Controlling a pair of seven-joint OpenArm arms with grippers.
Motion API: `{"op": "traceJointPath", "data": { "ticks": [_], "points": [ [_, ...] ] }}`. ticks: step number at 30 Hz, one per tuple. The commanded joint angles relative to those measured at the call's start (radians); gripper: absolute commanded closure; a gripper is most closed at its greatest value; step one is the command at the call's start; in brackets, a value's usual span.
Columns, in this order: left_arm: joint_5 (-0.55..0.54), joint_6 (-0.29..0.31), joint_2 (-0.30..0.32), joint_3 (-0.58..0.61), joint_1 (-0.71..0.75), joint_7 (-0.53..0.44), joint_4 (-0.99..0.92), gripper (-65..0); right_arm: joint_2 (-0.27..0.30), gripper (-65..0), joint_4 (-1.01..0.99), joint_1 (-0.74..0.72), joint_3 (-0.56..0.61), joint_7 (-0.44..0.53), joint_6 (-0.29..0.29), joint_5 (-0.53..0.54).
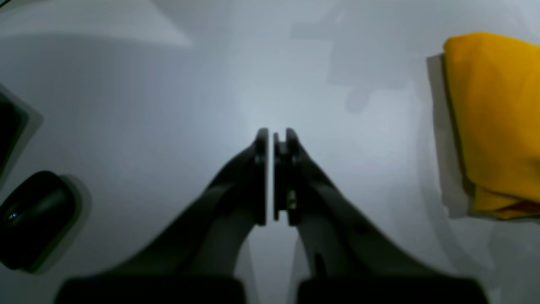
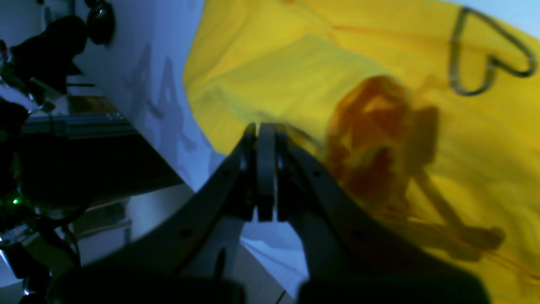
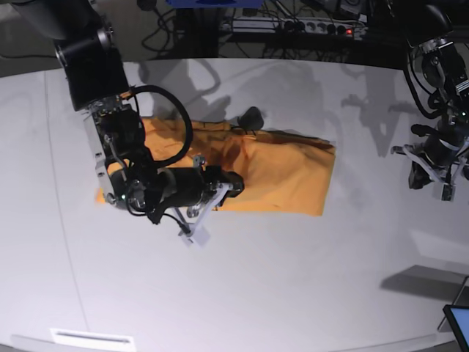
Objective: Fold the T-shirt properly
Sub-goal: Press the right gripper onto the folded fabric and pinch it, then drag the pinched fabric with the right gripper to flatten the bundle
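Both tools are pressed closed and empty, the right tool (image 2: 265, 126) over the T-shirt (image 3: 278, 169); dragging it could rumple the fold.

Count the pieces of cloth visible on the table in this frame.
1. The T-shirt, partly folded, lies on the white table, its near-left part hidden under the right arm. Anything beneath it would not show.

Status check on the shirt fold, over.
Left gripper shut, empty, over bare table. Right gripper shut at the T-shirt edge; it pinches no cloth. T-shirt partly folded. Nothing in the way.
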State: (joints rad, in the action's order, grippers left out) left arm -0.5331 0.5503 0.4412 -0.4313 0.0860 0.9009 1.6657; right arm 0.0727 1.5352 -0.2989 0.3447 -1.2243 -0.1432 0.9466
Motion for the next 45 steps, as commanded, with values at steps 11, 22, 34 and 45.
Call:
{"op": "traceJointPath", "data": {
  "ticks": [11, 22, 34, 45],
  "points": [
    [-0.009, 0.0, 0.018, -0.008, -0.009, -0.022, 0.011, 0.0, -0.001, -0.1, -0.23, -0.013, -0.008, 0.08, 0.156, 0.024],
    [-0.009, 0.0, 0.018, -0.005, -0.01, -0.022, 0.011, 0.0, 0.042, -0.1, -0.457, -0.013, -0.017, 0.146, 0.175, 0.024],
    [-0.009, 0.0, 0.018, -0.007, -0.012, -0.022, 0.011, 0.0, 0.077, -0.1, -0.135, -0.019, -0.098, 0.061, -0.011, 0.024],
    [-0.009, 0.0, 0.018, -0.005, -0.015, -0.022, -0.02, 0.0, 0.071, -0.1, 0.052, -0.019, -0.097, 0.007, -0.011, 0.058]
  ]
}}
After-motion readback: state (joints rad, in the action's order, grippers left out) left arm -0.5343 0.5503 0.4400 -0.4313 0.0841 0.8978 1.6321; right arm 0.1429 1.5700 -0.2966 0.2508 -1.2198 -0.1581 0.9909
